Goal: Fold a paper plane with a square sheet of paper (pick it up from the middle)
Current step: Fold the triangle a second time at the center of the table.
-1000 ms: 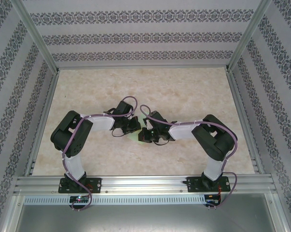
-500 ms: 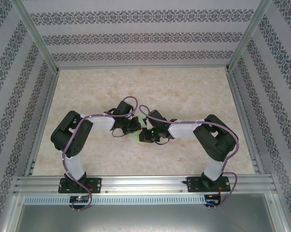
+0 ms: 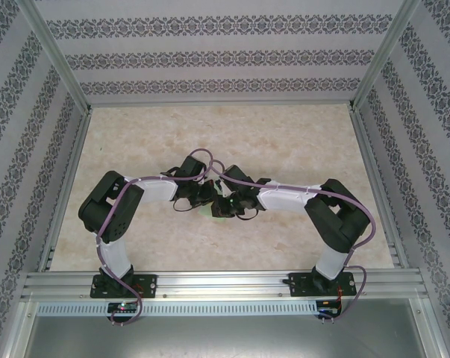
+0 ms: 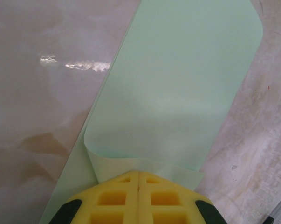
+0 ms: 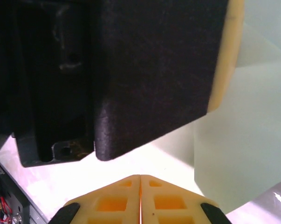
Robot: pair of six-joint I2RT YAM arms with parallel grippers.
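Pinched pale green square sheet of paper [image 4: 177, 84], curled over, in left gripper [image 4: 138, 174]; clenched right gripper [image 5: 140, 178]; marbled table [image 4: 37, 116], patterned walls [image 3: 210, 52]

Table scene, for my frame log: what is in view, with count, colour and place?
paper: one, pale green, flat on the table, one flap folded over, between the claws
table: one, beige marbled, under everything
walls: three, grey patterned, left, back and right of the table
rail: one, silver, near edge, bears the arm bases
cables: two, purple, along the arms
arms: two, black and white, bent inward to mid-table
left claw: one, yellow fingers, shut, tips at the paper's fold
right claw: one, yellow fingers, shut, close beside the left claw, over the paper
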